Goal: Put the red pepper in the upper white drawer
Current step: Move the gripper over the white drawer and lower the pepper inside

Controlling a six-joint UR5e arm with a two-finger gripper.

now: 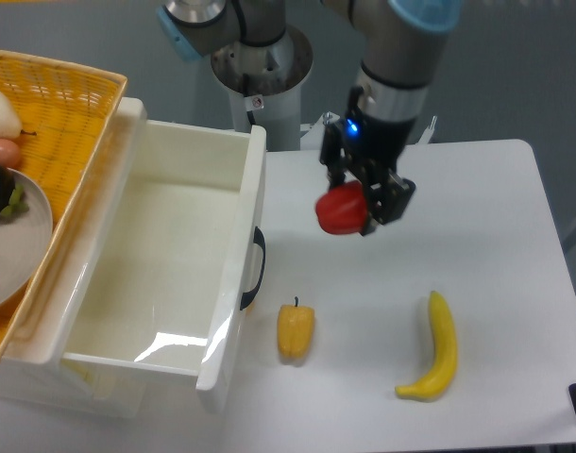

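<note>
The red pepper (340, 209) hangs above the table, held between the fingers of my gripper (356, 204), which is shut on it. It sits a short way right of the upper white drawer (165, 274), which stands pulled open with its dark curved handle (256, 268) facing the pepper. The drawer's inside is bare white. The pepper's stem is hidden by the gripper.
A yellow-orange pepper (296, 329) lies on the table just right of the drawer front. A banana (436, 349) lies at the lower right. A yellow woven basket (66, 132) with a plate and fruit sits on the left, above the drawer. The arm's base (262, 71) stands behind.
</note>
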